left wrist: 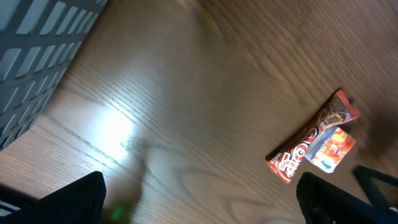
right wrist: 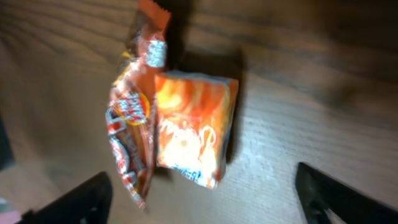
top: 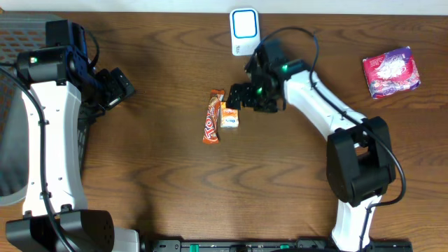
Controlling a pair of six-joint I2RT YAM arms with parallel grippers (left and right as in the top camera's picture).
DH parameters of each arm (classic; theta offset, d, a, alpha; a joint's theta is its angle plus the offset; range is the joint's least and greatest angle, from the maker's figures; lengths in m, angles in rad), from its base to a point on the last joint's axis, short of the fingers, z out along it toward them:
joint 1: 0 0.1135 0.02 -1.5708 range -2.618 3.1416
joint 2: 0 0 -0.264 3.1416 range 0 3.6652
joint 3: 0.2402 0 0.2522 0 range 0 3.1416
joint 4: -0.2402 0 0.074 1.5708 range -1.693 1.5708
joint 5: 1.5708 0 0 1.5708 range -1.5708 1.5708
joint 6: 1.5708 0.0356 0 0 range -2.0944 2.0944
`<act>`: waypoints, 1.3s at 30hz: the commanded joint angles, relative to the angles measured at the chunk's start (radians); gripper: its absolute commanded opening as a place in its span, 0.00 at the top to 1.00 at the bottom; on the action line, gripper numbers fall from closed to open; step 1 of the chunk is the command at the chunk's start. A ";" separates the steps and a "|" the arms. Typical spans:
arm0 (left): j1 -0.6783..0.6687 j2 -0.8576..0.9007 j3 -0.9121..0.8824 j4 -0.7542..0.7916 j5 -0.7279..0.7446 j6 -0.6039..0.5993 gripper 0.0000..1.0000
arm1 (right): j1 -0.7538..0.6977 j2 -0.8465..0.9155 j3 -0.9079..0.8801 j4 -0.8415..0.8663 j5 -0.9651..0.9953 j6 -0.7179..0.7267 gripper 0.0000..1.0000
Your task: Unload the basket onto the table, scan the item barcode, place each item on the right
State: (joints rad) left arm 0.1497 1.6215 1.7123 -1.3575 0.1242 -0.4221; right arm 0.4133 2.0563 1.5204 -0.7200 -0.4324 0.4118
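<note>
Overhead, item: small orange packet [top: 229, 116], flat on the bench [top: 161, 182] at mid-width, nearer the far edge than the near one. We take it for the thing to scan.
Overhead, neighbour: orange candy bar [top: 211, 117], touching the packet's left side.
Overhead, scanner [top: 243, 29]: white and blue, at the far edge, near the packet.
Overhead, right pincer [top: 236, 94]: over the packet's far side.
Overhead, left pincer [top: 119, 87]: near the left edge beside a grey basket [top: 10, 42], well apart from the item.
Overhead, purple packet [top: 390, 71]: toward the far right corner.
Left wrist, pincer state: fingertips [left wrist: 62, 199] at both lower corners, wide, holding nothing.
Right wrist, pincer state: fingertips [right wrist: 339, 199] spread wide, empty; the packet lies just ahead, not between them.
Risk: we judge a close here may catch the bar too, since the two touch. The flat pack may slip. We cannot tell which face carries the barcode.
Room: bare bench right of the packet and toward the near edge; the scanner crowds the far side.
</note>
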 commanded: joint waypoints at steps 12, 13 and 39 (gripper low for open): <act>0.002 0.006 -0.005 -0.003 -0.013 -0.001 0.02 | 0.062 0.007 -0.202 0.301 0.033 0.175 0.48; 0.002 0.006 -0.005 -0.003 -0.013 -0.001 0.02 | 0.062 0.007 -0.202 0.300 0.041 0.175 0.53; 0.002 0.006 -0.005 -0.003 -0.013 -0.001 0.02 | -0.241 0.006 -0.202 0.174 -1.011 -0.183 0.99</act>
State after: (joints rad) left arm 0.1497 1.6215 1.7123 -1.3575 0.1242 -0.4221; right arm 0.2008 2.0563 1.3254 -0.5243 -1.2255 0.3614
